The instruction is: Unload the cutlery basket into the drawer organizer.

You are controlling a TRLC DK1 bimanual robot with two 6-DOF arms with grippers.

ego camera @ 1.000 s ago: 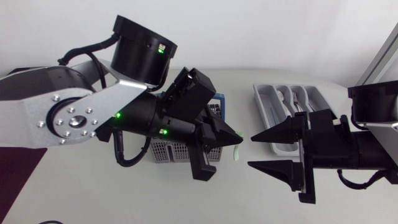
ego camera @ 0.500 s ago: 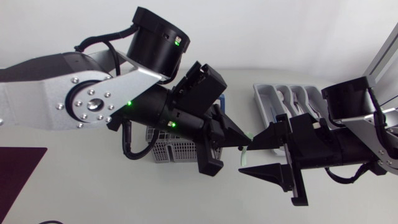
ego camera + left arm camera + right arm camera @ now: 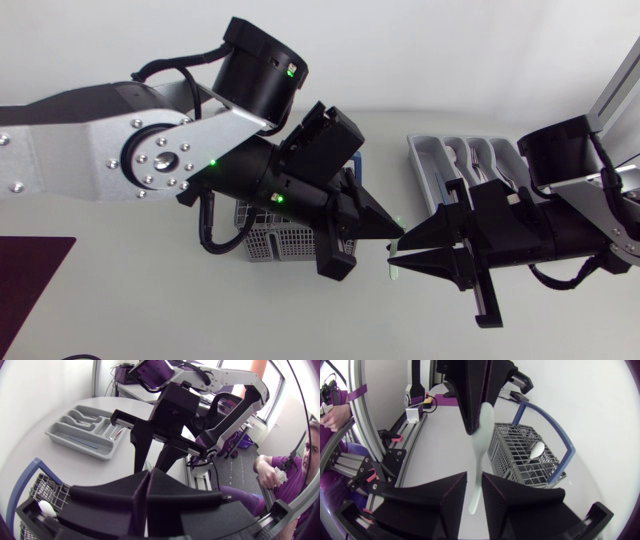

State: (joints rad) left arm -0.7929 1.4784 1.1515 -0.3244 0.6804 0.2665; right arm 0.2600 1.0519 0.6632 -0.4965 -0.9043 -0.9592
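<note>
A pale plastic utensil [image 3: 479, 450] hangs above the table between basket and organizer. My left gripper [image 3: 393, 230] is shut on its wider end, with the fingers [image 3: 475, 395] pinching it from above. The thin handle runs between the fingers of my right gripper [image 3: 474, 480], which are still slightly apart. From overhead, my right gripper [image 3: 402, 253] meets the left one tip to tip, and the handle's end [image 3: 392, 266] shows below. The grey mesh basket [image 3: 262, 240] with a blue handle holds a white spoon [image 3: 536, 450]. The grey organizer [image 3: 440, 160] holds several pieces.
A dark purple mat [image 3: 30, 265] lies at the table's front left corner. The basket [image 3: 42, 495] sits right under my left arm. The organizer [image 3: 80, 435] stands behind my right arm, partly covered by it.
My right arm has moved left to the left gripper, and its fingers have drawn closer together around the utensil's handle. The left arm shifted slightly right, still holding the utensil.
</note>
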